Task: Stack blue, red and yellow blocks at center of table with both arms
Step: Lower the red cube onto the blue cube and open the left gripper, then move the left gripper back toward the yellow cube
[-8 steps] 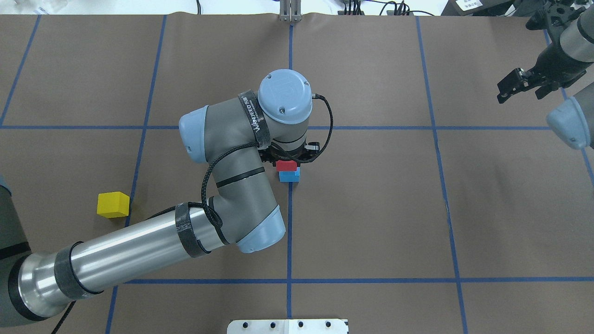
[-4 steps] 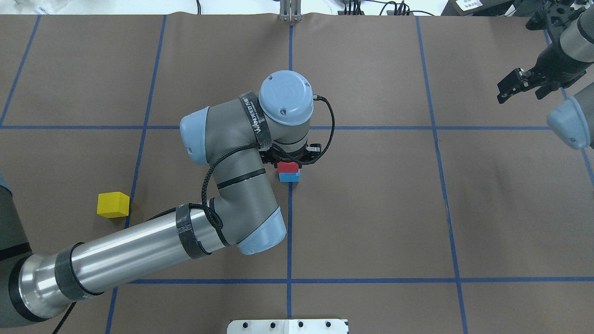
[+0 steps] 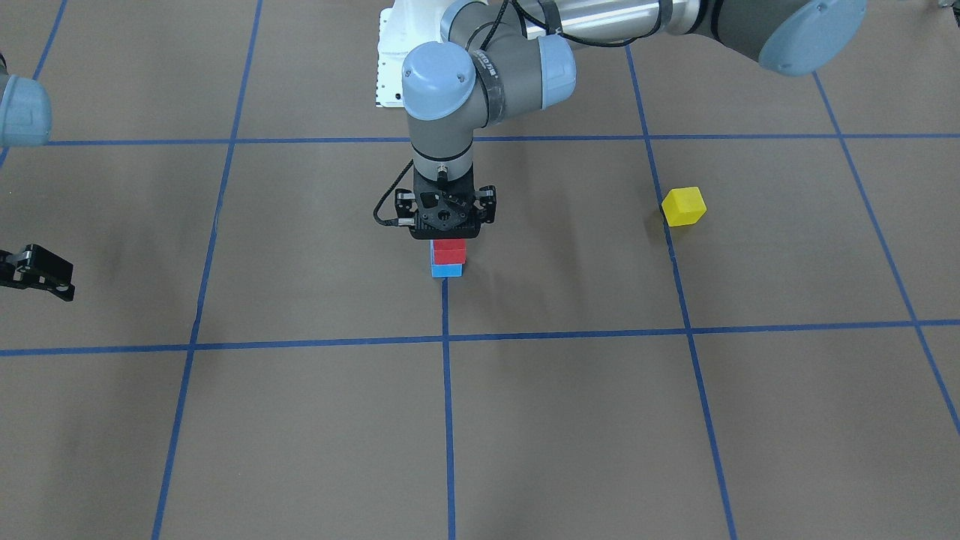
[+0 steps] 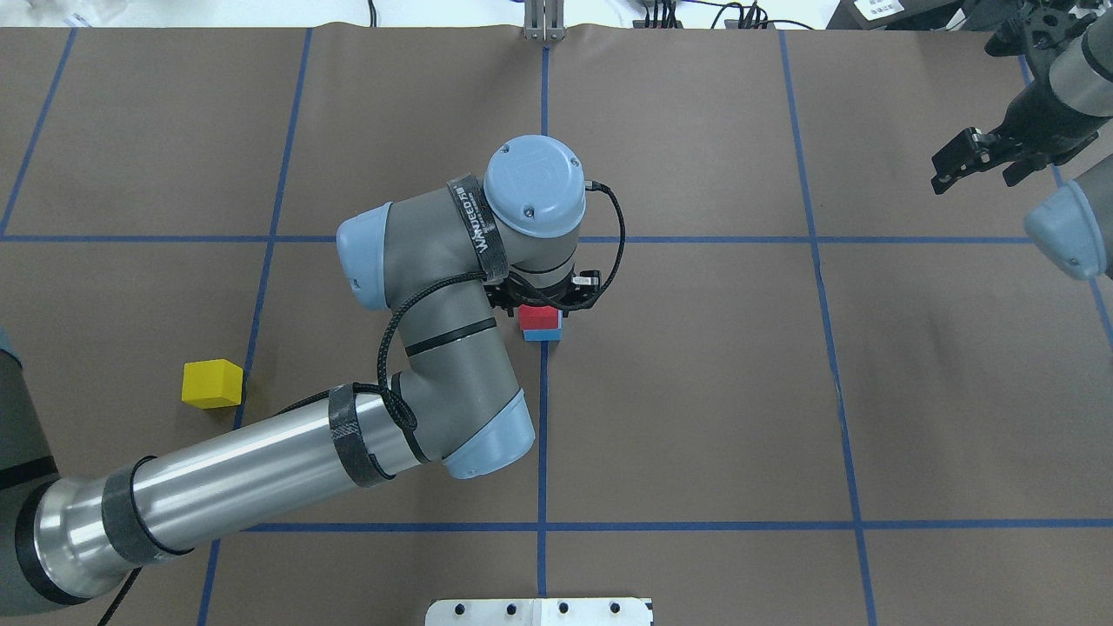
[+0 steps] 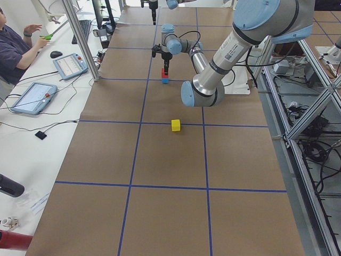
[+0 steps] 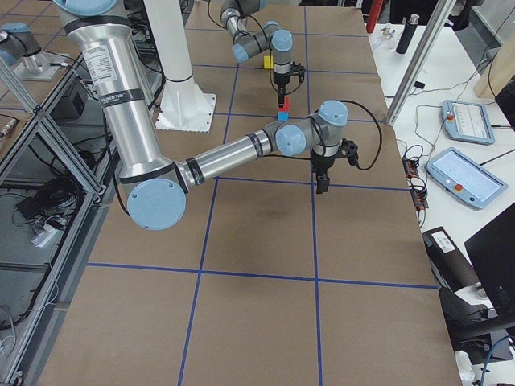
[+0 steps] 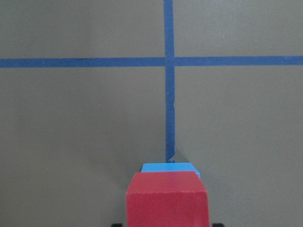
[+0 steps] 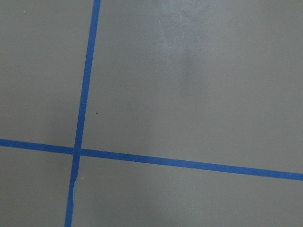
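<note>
Jaws of the left gripper (image 3: 448, 241) are opening to release the red block (image 3: 448, 252), set squarely on the blue block (image 3: 447, 271) just beneath them, so two tiers seem done; the yellow block (image 3: 683, 206) lies well aside, unstacked, and whether the distant right gripper (image 4: 969, 169) has its jaws parted I cannot tell.

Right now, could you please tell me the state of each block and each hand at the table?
red block, sitting on the blue block, being released from above.
blue block, flat on the table near its centre, under the red block.
yellow block, alone on the table, untouched.
left hand, opening to release the red block.
right hand, open and empty, off to the side.
</note>
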You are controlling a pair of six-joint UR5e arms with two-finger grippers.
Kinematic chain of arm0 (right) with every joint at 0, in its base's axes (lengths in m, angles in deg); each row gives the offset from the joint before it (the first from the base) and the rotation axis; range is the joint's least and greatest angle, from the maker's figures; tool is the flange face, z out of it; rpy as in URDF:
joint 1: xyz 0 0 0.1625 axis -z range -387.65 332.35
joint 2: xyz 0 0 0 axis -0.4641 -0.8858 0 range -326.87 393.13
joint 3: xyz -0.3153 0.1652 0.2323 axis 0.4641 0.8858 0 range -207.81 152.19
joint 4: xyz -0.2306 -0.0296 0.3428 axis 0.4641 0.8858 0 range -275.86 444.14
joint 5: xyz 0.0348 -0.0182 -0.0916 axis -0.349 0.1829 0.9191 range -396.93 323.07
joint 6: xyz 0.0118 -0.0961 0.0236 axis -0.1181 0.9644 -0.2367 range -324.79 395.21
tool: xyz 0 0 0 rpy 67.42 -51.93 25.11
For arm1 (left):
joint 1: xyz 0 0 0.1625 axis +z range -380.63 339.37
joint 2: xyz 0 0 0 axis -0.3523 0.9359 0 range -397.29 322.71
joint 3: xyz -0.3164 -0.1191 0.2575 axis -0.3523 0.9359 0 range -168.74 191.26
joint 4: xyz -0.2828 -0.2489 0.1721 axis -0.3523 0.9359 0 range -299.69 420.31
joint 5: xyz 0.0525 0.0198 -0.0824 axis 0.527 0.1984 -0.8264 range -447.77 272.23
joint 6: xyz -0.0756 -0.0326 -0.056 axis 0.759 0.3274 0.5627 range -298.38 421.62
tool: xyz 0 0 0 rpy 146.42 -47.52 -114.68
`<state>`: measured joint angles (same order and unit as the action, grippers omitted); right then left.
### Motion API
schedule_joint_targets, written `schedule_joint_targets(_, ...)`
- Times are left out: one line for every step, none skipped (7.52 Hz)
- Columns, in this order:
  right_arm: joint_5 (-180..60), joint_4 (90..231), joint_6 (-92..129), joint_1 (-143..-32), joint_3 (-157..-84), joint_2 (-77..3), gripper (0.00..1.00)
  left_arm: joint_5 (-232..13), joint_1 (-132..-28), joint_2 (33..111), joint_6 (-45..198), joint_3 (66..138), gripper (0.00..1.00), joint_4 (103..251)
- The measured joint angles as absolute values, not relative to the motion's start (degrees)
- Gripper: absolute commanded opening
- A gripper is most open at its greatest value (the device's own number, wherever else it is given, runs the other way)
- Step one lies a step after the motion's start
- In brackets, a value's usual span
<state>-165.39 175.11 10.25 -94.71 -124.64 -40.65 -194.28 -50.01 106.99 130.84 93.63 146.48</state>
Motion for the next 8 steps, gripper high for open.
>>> schedule_joint_targets(-165.4,175.1,10.3,-94.7,-124.6,-40.6,1.00,-194.3,-50.0,107.0,131.8,93.7,0.99,146.8)
schedule_joint_targets(-165.4,175.1,10.3,-94.7,-124.6,-40.6,1.00,-194.3,-50.0,106.9,132.3,94.0,0.99,147.1)
schedule_joint_targets(-165.4,175.1,10.3,-94.7,-124.6,-40.6,1.00,-194.3,-50.7,106.8,132.4,95.2,0.99,146.6)
schedule_joint_targets(-165.4,175.1,10.3,-94.7,-124.7,-40.7,1.00,-194.4,-52.0,105.9,132.2,98.1,0.99,144.5)
schedule_joint_targets(-165.4,175.1,10.3,-94.7,-124.7,-40.7,1.00,-194.4,-53.4,103.3,130.9,103.2,0.99,141.3)
schedule_joint_targets(-165.4,175.1,10.3,-94.7,-124.7,-40.7,1.00,-194.5,-54.7,98.2,127.9,110.1,1.00,138.9)
schedule_joint_targets(-165.4,175.1,10.3,-94.7,-124.7,-40.7,1.00,-194.5,-56.1,92.4,124.2,116.6,1.00,137.8)
schedule_joint_targets(-165.4,175.1,10.3,-94.7,-124.7,-40.7,1.00,-194.8,-57.5,87.7,120.9,120.8,1.00,137.5)
